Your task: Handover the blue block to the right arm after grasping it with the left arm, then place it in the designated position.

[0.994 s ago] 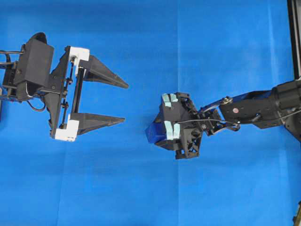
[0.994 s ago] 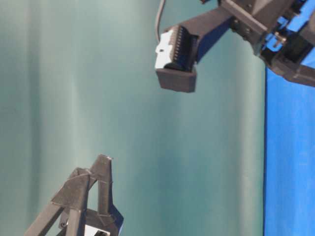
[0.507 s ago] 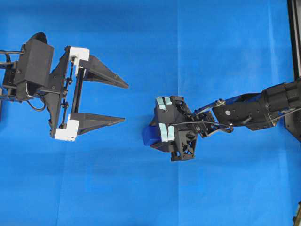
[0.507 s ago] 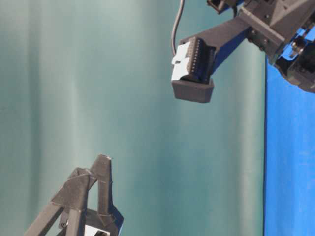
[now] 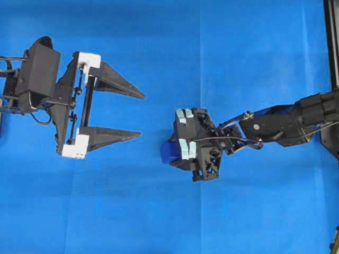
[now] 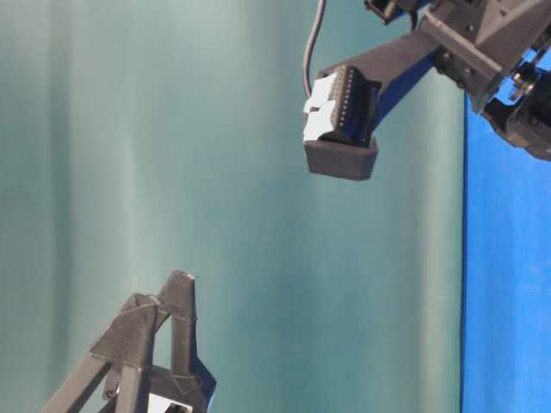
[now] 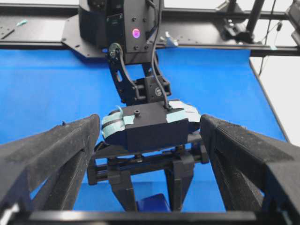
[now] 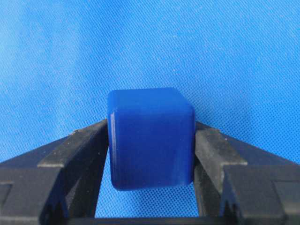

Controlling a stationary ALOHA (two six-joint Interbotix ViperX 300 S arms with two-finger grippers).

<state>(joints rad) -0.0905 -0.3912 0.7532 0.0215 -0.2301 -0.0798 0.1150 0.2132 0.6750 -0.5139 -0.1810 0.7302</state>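
The blue block [image 8: 151, 138] is a small dark-blue cube clamped between the two black fingers of my right gripper [image 8: 151, 140]. In the overhead view the block [image 5: 167, 152] sticks out at the left of the right gripper [image 5: 177, 151], near the middle of the blue cloth. My left gripper [image 5: 142, 115], with white corner brackets, is open wide and empty, well to the left of the block. In the left wrist view the right gripper [image 7: 145, 201] faces me between my spread fingers, with the block [image 7: 153, 205] low between its fingers.
The bright blue cloth [image 5: 159, 211] covers the table. A black frame rail [image 5: 331, 42] runs along the right edge. In the table-level view the right arm's camera housing [image 6: 340, 120] hangs before a green backdrop [image 6: 129, 172].
Over the last second the right gripper with the block has shifted left and slightly down in the overhead view, then nearly stopped. The left gripper has not moved.
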